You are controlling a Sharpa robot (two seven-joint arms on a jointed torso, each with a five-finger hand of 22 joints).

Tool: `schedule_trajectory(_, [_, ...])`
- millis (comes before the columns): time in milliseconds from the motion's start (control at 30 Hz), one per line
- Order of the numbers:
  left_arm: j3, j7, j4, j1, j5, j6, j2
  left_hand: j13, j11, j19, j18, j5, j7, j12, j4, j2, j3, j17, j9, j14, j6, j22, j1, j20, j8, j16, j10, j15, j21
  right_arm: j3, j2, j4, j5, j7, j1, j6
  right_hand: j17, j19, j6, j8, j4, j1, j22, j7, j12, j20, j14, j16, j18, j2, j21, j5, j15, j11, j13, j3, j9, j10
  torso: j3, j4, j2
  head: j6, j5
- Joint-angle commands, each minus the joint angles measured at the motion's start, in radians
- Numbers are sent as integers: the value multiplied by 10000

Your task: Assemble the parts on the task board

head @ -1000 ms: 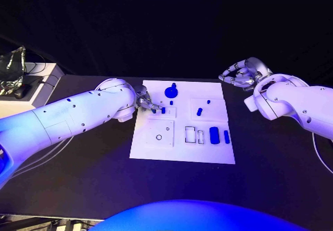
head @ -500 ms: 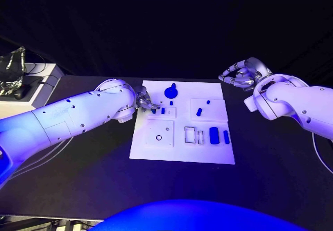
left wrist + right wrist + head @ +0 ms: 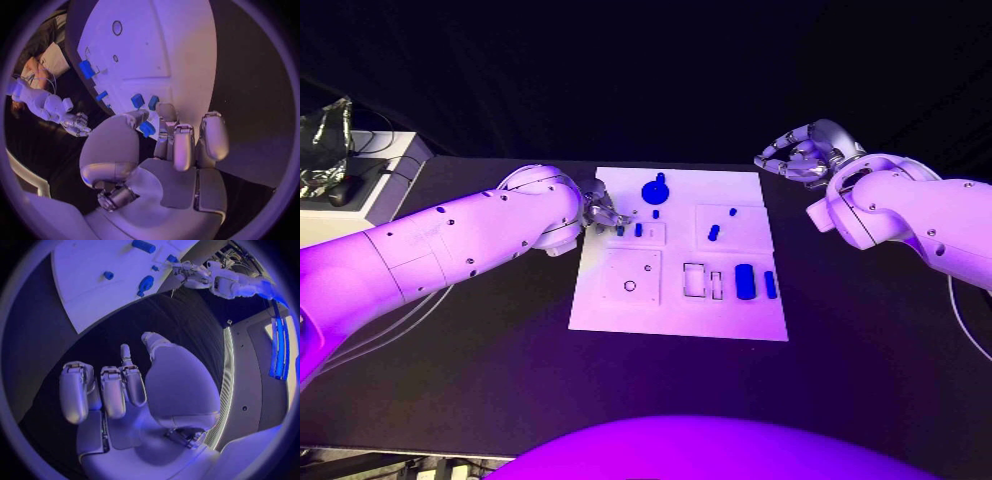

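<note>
left hand (image 3: 599, 213): fingertips hide small part (image 3: 147, 128) | grip unclear

Right hand (image 3: 119, 390) over dark table (image 3: 112, 335), fingers (image 3: 74, 390) side by side and bent forward, thumb (image 3: 156, 347) raised beside them, nothing held. White board (image 3: 94, 282) beyond fingertips, apart from hand. Blue parts on board: long piece (image 3: 144, 246), small round piece (image 3: 108, 275), oval piece (image 3: 145, 285). Left hand (image 3: 187, 272) at board's left edge.
</note>
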Motion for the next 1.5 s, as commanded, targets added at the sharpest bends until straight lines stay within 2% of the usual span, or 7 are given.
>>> schedule_trajectory(33, [30,-26,51,-11,119,-82,6,-1,8,40,-88,11,52,38,13,-17,106,1370,14,736,-26,7,-151,3,75,-35,-18,-10,-38,4,8,-5,-109,46,-10,74,1726,447,-61,31,8,-15,1785,16,-47,-101,837,-37,133,-87,-53,50,-71,-48,1549,47,9,13,1,2,1,6,6])
schedule_trajectory(500, [172,-19,64,-13,36,-120,-16,-15,10,43,-89,8,53,33,10,-40,149,1370,19,736,-23,10,-241,3,83,-35,-22,-8,-36,4,4,-10,-110,48,-21,72,1726,447,-61,31,8,-15,1785,16,-47,-101,837,-37,133,-87,-53,50,-71,-48,1549,47,9,13,3,-11,3,29,-4])
schedule_trajectory(667, [432,313,171,-30,130,-405,-122,-217,32,-127,-29,-33,79,-91,3,-193,142,1188,36,686,-99,-216,-342,9,76,-116,-145,5,-210,3,1,-8,-110,78,-27,21,1726,447,-61,31,8,-15,1785,16,-47,-101,837,-37,133,-87,-53,50,-71,-48,1549,47,9,13,14,-16,-3,69,-17])
schedule_trajectory(867, [646,1884,206,-33,1849,-1297,-334,-1139,747,-2987,732,-61,836,-943,-17,-357,274,-2168,-327,-941,-1637,-3639,116,499,-298,-1985,-1996,651,-3308,3,-7,-16,-106,105,-30,-39,1722,445,-60,30,3,-14,1779,14,-47,-104,836,-39,136,-86,-68,91,-73,-51,1547,67,21,14,31,4,-31,112,-46])
schedule_trajectory(967, [684,3453,156,-33,3036,-1907,-385,-1562,1344,-4611,848,-82,1429,-1565,-93,-611,790,-5701,-1130,-3840,-2657,-5053,1402,965,-802,-4385,-3504,1223,-5122,3,-4,-42,-98,114,-31,-56,1722,445,-60,30,3,-14,1779,14,-47,-104,836,-39,136,-86,-68,91,-73,-51,1547,67,21,14,33,5,-29,172,-64])
schedule_trajectory(1167, [684,5653,-63,-33,3465,-2565,-242,-2863,1618,-5239,953,-187,1560,-2778,-1620,-696,1416,-6741,-3202,-5310,-2287,-5575,4298,1325,-1291,-5283,-4131,1532,-6160,2,13,-102,-73,172,-31,-126,1684,430,-61,29,-2,-9,1757,13,-97,-104,827,-56,145,-88,-110,97,-74,-51,1500,74,25,-31,37,-5,-24,315,-89])
schedule_trajectory(1500, [303,7176,-1038,-48,594,-2950,667,-4742,1655,-5772,986,-203,1552,-5064,-2755,-739,1133,-7522,-5644,-5049,-1240,-4264,4713,1322,-2308,-4953,-3391,1493,-4832,1,74,-176,-85,422,-31,-228,1522,282,-79,15,-63,152,1556,17,-446,-107,783,-131,227,-95,-494,122,-76,-53,1183,198,48,-352,20,-25,14,663,-118])
